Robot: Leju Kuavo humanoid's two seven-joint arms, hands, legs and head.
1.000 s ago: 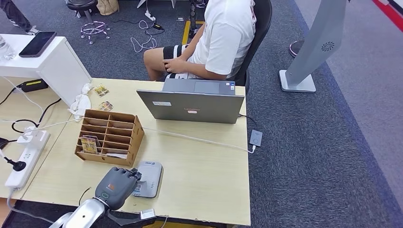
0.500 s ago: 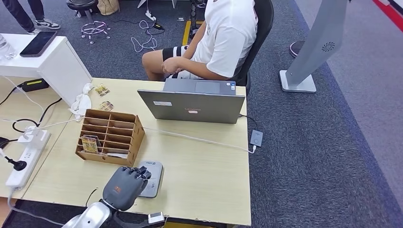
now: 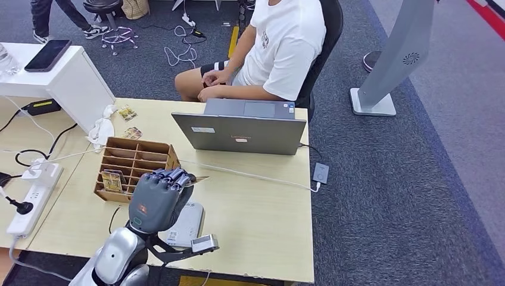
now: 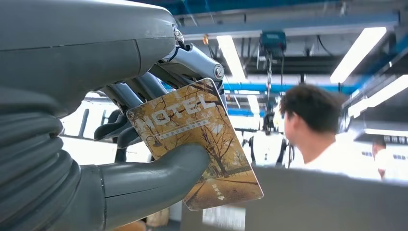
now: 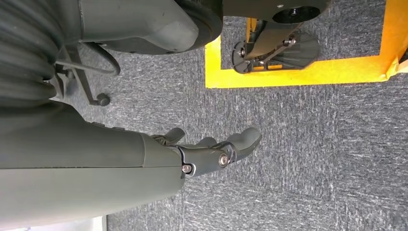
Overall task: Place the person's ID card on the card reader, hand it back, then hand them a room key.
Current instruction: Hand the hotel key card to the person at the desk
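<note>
My left hand (image 3: 159, 199) is raised above the front of the table and pinches a golden-brown card (image 4: 197, 144) printed HOTEL between thumb and fingers. In the head view a thin edge of the card (image 3: 200, 179) pokes out past my fingertips. The grey card reader (image 3: 186, 225) lies on the table just below the hand, partly hidden by it. The person (image 3: 280, 42) in a white shirt sits behind the laptop (image 3: 241, 132), hands in their lap. My right hand (image 5: 211, 151) hangs over the carpet, fingers loosely apart, holding nothing.
A wooden slotted organizer (image 3: 138, 167) with a card in it stands beside my left hand. A white cable runs across the table. A power strip (image 3: 33, 199) lies at the left edge. Two loose cards (image 3: 127, 113) lie near the white box.
My left hand has lifted off the card reader and risen with the card, its fingers now pointing toward the person. The person has shifted slightly in the chair.
</note>
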